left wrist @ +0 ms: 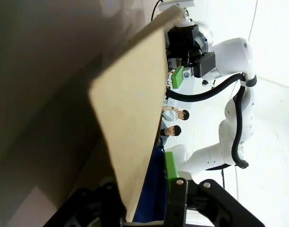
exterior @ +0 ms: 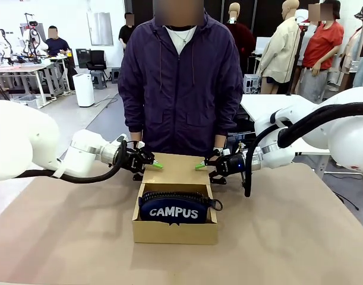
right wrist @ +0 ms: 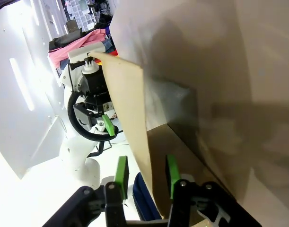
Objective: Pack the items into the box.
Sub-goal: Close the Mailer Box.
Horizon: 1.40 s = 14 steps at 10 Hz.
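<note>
— What's nearest, low in the frame?

— The box (exterior: pixel 175 230), lower middle of the front view on the brown counter (exterior: pixel 62 237), long axis running left to right. The navy pouch (exterior: pixel 174 208) lies inside it the same way, its white "CAMPUS" lettering upright toward the camera.

— And the flap lid (exterior: pixel 178 169)?

— Tilted up behind the pouch, at the frame's centre. The left tool (exterior: pixel 152 163) straddles its left edge, the right tool (exterior: pixel 201 165) its right edge, green pads (right wrist: pixel 121 171) on either face. Both are spread around the flap; whether they pinch it, I cannot tell.

— Beyond that?

— A person in a dark purple jacket (exterior: pixel 180 83), upper middle.
</note>
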Each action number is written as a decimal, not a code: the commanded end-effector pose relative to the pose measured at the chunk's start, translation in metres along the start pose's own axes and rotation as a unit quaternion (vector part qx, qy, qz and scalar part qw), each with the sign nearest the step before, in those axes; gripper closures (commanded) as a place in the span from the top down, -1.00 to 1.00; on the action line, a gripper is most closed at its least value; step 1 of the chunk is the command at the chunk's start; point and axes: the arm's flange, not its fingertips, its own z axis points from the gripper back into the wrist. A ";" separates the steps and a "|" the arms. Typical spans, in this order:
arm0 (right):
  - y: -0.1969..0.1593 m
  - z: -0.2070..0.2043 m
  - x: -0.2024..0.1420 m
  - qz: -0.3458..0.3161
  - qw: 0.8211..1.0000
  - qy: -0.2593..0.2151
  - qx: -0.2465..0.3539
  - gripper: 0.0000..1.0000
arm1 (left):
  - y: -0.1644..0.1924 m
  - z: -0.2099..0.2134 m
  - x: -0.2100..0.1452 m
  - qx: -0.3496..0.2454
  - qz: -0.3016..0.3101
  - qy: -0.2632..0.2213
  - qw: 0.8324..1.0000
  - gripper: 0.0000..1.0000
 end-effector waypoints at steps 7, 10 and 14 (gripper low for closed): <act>0.047 0.017 -0.061 0.142 0.989 -0.027 -0.022 -0.11 | -0.063 0.030 -0.045 -0.018 -0.157 -0.027 0.987 -0.17; 0.057 0.019 -0.052 0.135 0.991 -0.016 -0.016 -0.11 | -0.078 0.031 -0.050 0.026 -0.146 -0.001 0.989 -0.17; 0.057 0.019 -0.052 0.135 0.991 -0.016 -0.016 -0.11 | -0.078 0.033 -0.037 -0.006 -0.160 -0.023 0.987 -0.17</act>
